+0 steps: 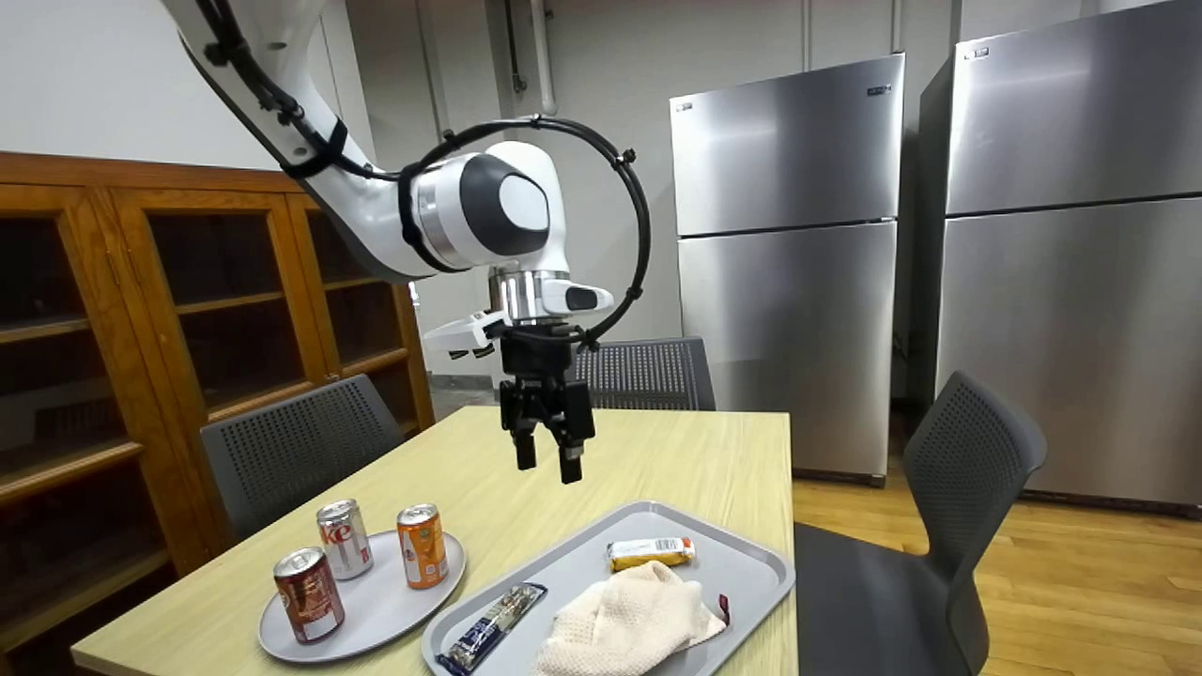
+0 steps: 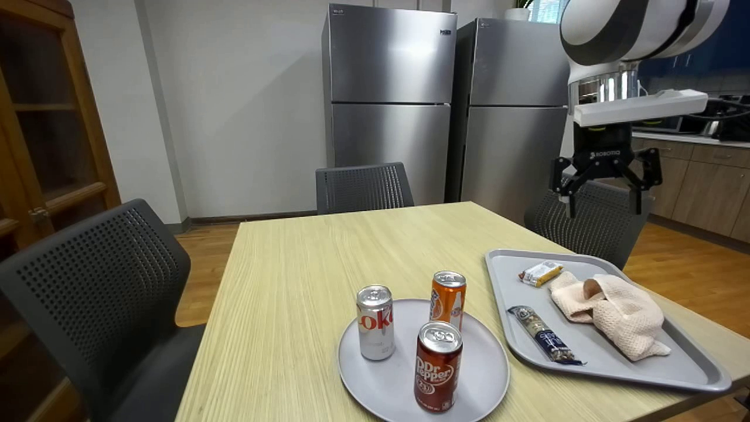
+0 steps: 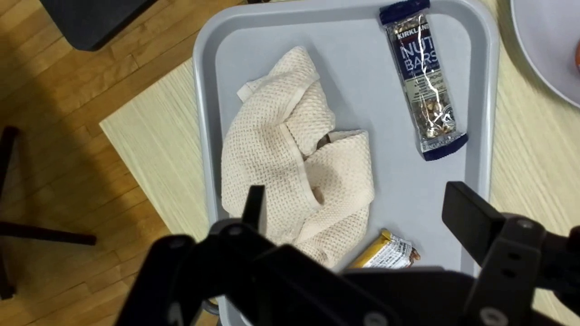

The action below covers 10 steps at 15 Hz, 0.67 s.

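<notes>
Hangs in the air with the black Robotiq gripper [image 2: 602, 205] aimed downward, with jaws spread wide, well apart from everything on the table [image 2: 328, 258]. Looks down, in the wrist view, onto the gray rectangular tray [image 3: 362, 59], lying toward the right of the table in both exterior views. Has on that tray a crumpled cream waffle-weave cloth [image 3: 272, 149] toward the right (with a small dark red tip [image 1: 723, 608] showing just beside it in an exterior view), a Kirkland nut bar [image 3: 419, 77] toward the near left, and a yellow-and-white wrapped snack bar [image 1: 648, 554] just beside the cloth on the far side (partly covered by the gripper in the wrist view). Shows, left of the tray, a round gray plate [image 2: 375, 381] bearing three upright cans: a Dr Pepper can [image 2: 436, 372] nearest, a silver Coke can [image 2: 377, 331] farther back, and an orange soda can [image 1: 422, 554] to the right of the Coke. Includes dark gray chairs [image 2: 363, 190] around the table, two stainless-steel refrigerators [image 1: 784, 319] at the far side, and a wooden cabinet [image 1: 225, 272] with dark glass doors at left.
</notes>
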Each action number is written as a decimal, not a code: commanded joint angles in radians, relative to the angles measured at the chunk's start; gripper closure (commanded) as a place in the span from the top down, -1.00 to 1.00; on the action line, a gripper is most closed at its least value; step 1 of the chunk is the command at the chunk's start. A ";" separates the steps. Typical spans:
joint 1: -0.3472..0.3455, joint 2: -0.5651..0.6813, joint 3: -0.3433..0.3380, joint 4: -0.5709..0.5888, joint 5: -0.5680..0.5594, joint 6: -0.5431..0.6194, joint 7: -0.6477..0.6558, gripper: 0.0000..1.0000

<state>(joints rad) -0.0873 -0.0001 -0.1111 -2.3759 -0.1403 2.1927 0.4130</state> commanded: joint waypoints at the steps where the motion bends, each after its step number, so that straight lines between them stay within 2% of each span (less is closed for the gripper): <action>1: -0.013 0.020 -0.008 -0.020 -0.030 0.037 0.079 1.00; 10: -0.012 0.136 -0.057 -0.019 -0.003 0.144 0.176 1.00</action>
<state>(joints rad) -0.0929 0.0963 -0.1632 -2.4003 -0.1479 2.2932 0.5404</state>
